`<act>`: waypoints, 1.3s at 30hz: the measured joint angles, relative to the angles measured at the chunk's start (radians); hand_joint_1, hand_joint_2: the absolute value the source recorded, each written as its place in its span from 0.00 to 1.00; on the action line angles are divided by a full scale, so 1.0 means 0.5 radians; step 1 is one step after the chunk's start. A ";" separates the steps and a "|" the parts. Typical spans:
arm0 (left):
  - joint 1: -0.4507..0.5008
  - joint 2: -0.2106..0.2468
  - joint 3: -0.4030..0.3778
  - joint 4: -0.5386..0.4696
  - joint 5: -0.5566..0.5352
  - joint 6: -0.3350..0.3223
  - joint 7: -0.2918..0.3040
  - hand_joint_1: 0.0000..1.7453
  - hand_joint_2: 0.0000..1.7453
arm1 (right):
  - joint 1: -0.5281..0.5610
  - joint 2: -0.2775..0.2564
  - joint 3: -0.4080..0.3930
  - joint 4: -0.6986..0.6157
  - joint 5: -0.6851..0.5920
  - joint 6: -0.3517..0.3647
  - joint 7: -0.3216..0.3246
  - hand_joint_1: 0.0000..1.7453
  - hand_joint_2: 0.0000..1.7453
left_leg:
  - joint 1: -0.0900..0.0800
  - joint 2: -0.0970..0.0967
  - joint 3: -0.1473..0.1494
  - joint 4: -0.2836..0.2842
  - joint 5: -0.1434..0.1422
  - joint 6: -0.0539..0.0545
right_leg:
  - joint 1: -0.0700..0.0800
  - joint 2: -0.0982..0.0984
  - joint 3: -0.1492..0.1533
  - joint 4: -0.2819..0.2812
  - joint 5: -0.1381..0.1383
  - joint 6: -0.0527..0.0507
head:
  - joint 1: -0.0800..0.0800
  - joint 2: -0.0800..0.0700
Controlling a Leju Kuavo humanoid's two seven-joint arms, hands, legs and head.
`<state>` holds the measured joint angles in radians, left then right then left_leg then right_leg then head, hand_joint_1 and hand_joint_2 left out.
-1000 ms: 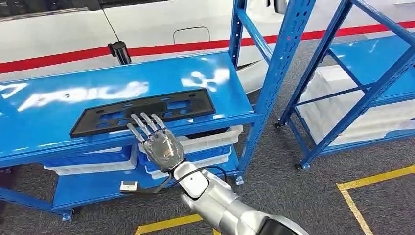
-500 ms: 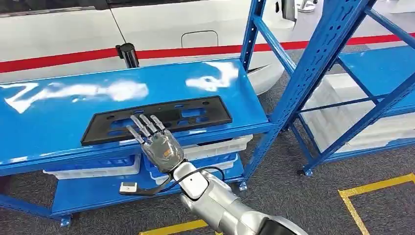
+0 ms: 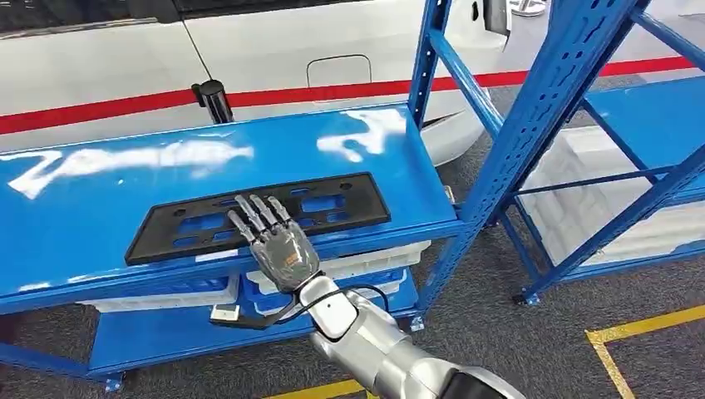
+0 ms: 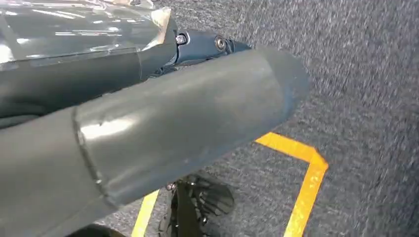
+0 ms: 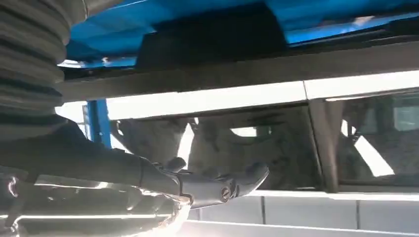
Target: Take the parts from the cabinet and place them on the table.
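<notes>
A long flat black plastic part (image 3: 332,204) with cut-outs lies on the blue cabinet shelf (image 3: 100,199), near its front edge. My right hand (image 3: 278,245) is stretched out flat at that edge, fingers spread, its fingertips (image 3: 253,209) over the part's near side and nothing in its grasp. In the right wrist view the hand (image 5: 197,185) sits just below the shelf rim, with the black part (image 5: 212,37) beyond it. My left hand (image 4: 173,123) hangs over the carpet, its thick grey thumb close to the camera; how its fingers lie is unclear.
White bins (image 3: 374,253) sit on the lower shelf under the part. Blue uprights (image 3: 532,125) stand at the shelf's right end, with a second rack holding white crates (image 3: 599,174) beyond. A white car with a red stripe (image 3: 332,50) is behind. Yellow lines (image 3: 640,320) mark the carpet.
The camera has shifted a little. My right hand has barely moved; its fingertips still lie over the black part.
</notes>
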<state>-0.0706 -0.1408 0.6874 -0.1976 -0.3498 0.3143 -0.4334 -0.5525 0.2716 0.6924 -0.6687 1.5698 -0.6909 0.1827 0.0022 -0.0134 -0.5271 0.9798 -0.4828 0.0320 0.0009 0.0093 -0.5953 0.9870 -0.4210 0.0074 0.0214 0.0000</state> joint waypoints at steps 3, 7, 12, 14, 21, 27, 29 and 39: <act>0.000 0.001 0.000 0.000 -0.002 0.000 0.003 0.00 0.00 | -0.003 0.000 0.000 0.017 0.000 0.000 0.019 0.00 1.00 | 0.000 0.001 0.003 -0.005 0.000 -0.002 | 0.001 0.000 0.000 0.000 -0.002 -0.004 | 0.000 0.000; 0.000 0.001 0.001 0.000 -0.011 0.015 0.019 0.00 0.00 | -0.026 -0.002 0.000 0.060 0.000 0.000 0.085 0.00 1.00 | 0.002 0.001 0.003 -0.006 0.000 -0.015 | 0.003 0.000 0.000 0.000 -0.003 -0.006 | 0.000 0.000; 0.000 0.000 0.005 0.000 -0.030 0.036 0.028 0.00 0.00 | -0.064 -0.005 0.000 0.159 0.000 0.000 0.164 0.00 1.00 | 0.001 0.006 0.005 -0.006 0.001 -0.017 | 0.003 0.000 0.003 0.000 -0.003 -0.006 | 0.000 0.000; -0.001 0.000 0.005 0.000 -0.038 0.040 0.030 0.00 0.00 | -0.077 -0.005 -0.004 0.205 0.000 0.000 0.172 0.00 1.00 | -0.001 0.006 0.005 -0.006 0.001 -0.017 | 0.001 0.000 0.004 0.000 -0.003 -0.006 | 0.000 0.000; -0.001 0.000 0.005 0.000 -0.078 0.050 0.038 0.00 0.00 | -0.113 -0.005 -0.011 0.280 0.000 -0.001 0.169 0.00 1.00 | -0.004 0.007 0.007 -0.006 0.000 -0.017 | -0.002 0.000 0.006 0.000 -0.003 -0.006 | 0.000 0.000; -0.004 0.000 0.005 0.000 -0.098 0.054 0.040 0.00 0.00 | -0.165 0.019 -0.023 0.362 -0.026 -0.001 0.130 0.00 1.00 | -0.004 0.008 0.008 -0.006 0.000 -0.017 | -0.002 0.000 0.006 0.000 0.001 -0.011 | 0.000 0.000; -0.004 0.000 0.005 0.000 -0.107 0.054 0.040 0.00 0.00 | -0.183 0.027 -0.031 0.388 -0.031 0.000 0.113 0.00 1.00 | -0.004 0.008 0.008 -0.006 0.000 -0.017 | -0.002 0.000 0.006 0.000 0.001 -0.012 | 0.000 0.000; -0.005 0.000 0.004 0.000 -0.134 0.060 0.058 0.00 0.00 | -0.208 0.051 -0.070 0.461 -0.011 0.000 0.114 0.94 1.00 | -0.003 0.008 0.007 -0.006 0.005 -0.024 | -0.002 0.001 0.006 0.000 0.006 -0.019 | 0.000 0.000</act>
<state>-0.0731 -0.1408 0.6893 -0.1976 -0.4166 0.3441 -0.4044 -0.6563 0.2972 0.6573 -0.4380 1.5641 -0.6909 0.2396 0.0005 -0.0092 -0.5237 0.9768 -0.4801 0.0200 0.0000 0.0096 -0.5924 0.9868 -0.4182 -0.0020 0.0214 0.0000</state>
